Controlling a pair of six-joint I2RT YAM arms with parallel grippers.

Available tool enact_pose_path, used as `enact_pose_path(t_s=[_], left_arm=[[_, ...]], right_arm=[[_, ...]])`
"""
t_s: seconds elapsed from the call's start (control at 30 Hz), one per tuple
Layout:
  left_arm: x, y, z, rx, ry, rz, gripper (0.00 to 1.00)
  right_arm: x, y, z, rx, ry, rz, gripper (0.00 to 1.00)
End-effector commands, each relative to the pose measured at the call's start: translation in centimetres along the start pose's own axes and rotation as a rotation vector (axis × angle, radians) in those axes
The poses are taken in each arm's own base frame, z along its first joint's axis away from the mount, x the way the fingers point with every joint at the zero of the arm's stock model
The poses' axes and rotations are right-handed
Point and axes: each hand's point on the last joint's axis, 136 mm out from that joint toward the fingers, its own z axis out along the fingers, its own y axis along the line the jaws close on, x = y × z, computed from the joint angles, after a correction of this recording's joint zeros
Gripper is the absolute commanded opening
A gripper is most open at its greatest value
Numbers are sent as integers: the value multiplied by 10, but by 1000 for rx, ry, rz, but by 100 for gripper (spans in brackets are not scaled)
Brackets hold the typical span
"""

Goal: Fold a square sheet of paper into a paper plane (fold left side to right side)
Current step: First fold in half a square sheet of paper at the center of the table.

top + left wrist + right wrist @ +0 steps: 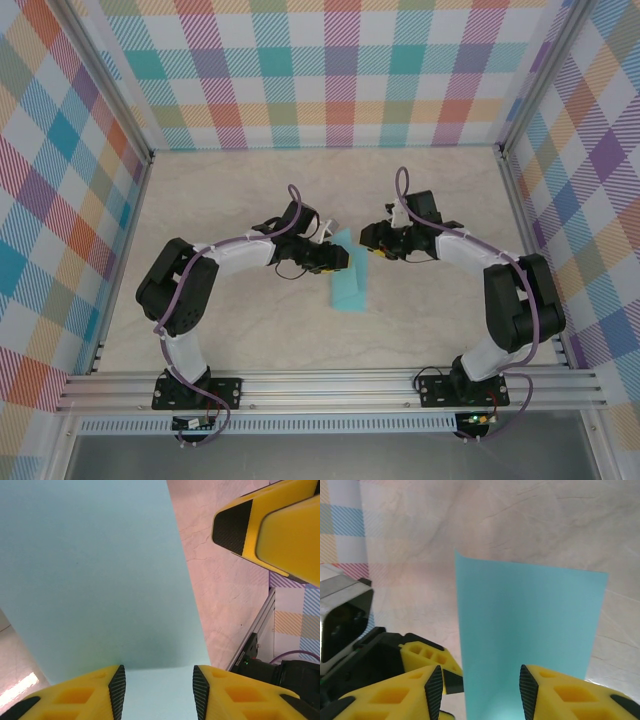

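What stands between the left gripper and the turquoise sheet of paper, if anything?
Nothing visible does. The sheet of paper shows directly in the gap of the left gripper, whose jaws stand apart.

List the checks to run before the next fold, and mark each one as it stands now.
1. Paper sits between the two claws: ok.
2. Left claw jaws apart, paper showing in the gap: ok.
3. Right claw jaws apart, paper showing in the gap: ok.
4. Paper faces free of tears in both wrist views: ok.
5. Paper edges lined up and lying flat on the table: cannot tell.
6. Claws not touching each other over the paper: cannot tell; they are very close.
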Motion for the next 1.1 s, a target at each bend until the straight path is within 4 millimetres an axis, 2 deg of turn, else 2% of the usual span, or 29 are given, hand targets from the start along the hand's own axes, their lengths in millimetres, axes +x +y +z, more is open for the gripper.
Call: enact_pose_path(t_s=[0.0,0.2,0.33,0.6,0.77,0.9,0.97,1.07], left_arm=[[11,0,3,2,37,4,41],[12,1,3,1,34,3,39],[12,2,4,1,36,0,39],[4,-4,-5,-16,-9,31,41],[-3,-4,-22,-84,-80,45,52],[-4,13,-34,-198,-132,-10,57],[-1,23,-34,-239,-132,-51,60],[3,33,-23,-242,-116,-116,61]], right_arm=[[5,12,7,-76,36,5,48],[9,9,23,-74,79,26,46],[16,8,33,-74,111,23,39],[25,-9,35,-1,138,16,4],[28,-24,33,83,138,12,3],[31,-34,35,119,141,25,5],[31,-37,37,126,142,32,5],[32,-44,38,151,141,42,5]])
